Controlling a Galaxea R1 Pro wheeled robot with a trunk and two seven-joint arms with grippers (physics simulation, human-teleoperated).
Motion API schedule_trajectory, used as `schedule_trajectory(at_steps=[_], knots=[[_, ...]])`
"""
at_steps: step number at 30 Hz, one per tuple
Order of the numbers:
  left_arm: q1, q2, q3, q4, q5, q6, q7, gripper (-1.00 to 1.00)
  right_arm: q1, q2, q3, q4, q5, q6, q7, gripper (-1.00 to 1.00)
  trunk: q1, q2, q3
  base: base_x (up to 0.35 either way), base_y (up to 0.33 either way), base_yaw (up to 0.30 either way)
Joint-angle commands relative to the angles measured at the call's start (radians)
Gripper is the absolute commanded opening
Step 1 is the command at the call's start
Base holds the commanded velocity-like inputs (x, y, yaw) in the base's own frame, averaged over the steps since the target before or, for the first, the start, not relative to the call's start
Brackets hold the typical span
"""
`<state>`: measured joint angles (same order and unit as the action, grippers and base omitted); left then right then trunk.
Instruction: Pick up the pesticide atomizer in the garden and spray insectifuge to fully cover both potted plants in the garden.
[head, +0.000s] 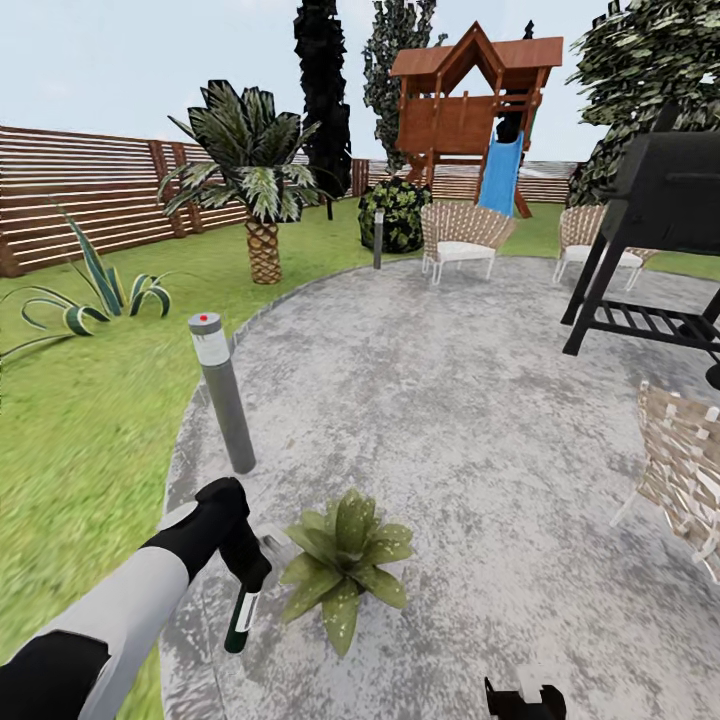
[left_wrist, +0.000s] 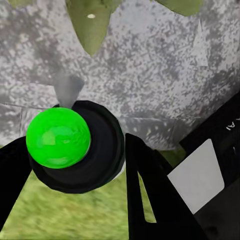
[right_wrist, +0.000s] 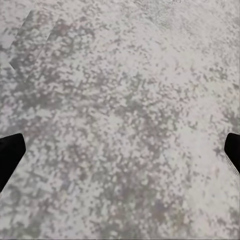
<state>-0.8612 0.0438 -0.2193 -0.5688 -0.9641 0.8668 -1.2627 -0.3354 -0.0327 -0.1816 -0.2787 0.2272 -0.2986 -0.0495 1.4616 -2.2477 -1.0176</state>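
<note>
Left gripper (head: 243, 570) clamped on the pesticide atomizer (head: 240, 612), low over the grey stone patio (head: 450, 400) near its lawn edge. Bottle hangs below the fingers, pale spray head toward the potted plant (head: 342, 565) just beside it. From the left wrist, the bottle's green end (left_wrist: 58, 137) sits between the black fingers (left_wrist: 145, 185), leaf tips above. Right gripper (head: 524, 698) low at frame bottom, fingertips (right_wrist: 10, 157) wide apart over bare stone. Grey bollard lamp (head: 222, 392) stands near, behind the arm.
</note>
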Motion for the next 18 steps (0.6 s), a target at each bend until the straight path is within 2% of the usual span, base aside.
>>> schedule_trajectory(at_steps=[1, 5, 10, 14, 18], knots=[[0.000, 0.001, -0.004, -0.002, -0.005, 0.008, -0.008, -1.00, -0.001, 0.000, -0.006, 0.001, 0.011, -0.004, -0.002, 1.00, 0.000, 0.000, -0.001, 0.337, 0.000, 0.000], [0.013, 0.008, -0.003, 0.000, -0.007, 0.007, -0.007, -1.00, -0.001, 0.000, -0.006, 0.001, 0.011, -0.004, -0.002, 1.00, 0.000, 0.000, -0.001, 0.250, 0.000, 0.000], [0.089, 0.027, -0.006, 0.000, -0.007, 0.005, -0.003, -1.00, -0.001, 0.000, -0.006, 0.003, 0.012, -0.004, -0.002, 1.00, 0.000, 0.000, -0.001, 0.046, 0.000, 0.000], [0.095, 0.037, 0.005, -0.014, -0.004, 0.007, 0.008, -1.00, -0.001, 0.000, -0.006, 0.002, 0.012, -0.004, -0.002, 1.00, 0.000, 0.000, -0.001, 0.001, 0.000, 0.000], [0.084, 0.029, 0.007, -0.019, 0.003, 0.011, 0.012, -1.00, -0.001, 0.000, -0.006, 0.003, 0.012, -0.004, -0.002, 1.00, 0.000, 0.000, -0.001, 0.000, 0.000, 0.000]])
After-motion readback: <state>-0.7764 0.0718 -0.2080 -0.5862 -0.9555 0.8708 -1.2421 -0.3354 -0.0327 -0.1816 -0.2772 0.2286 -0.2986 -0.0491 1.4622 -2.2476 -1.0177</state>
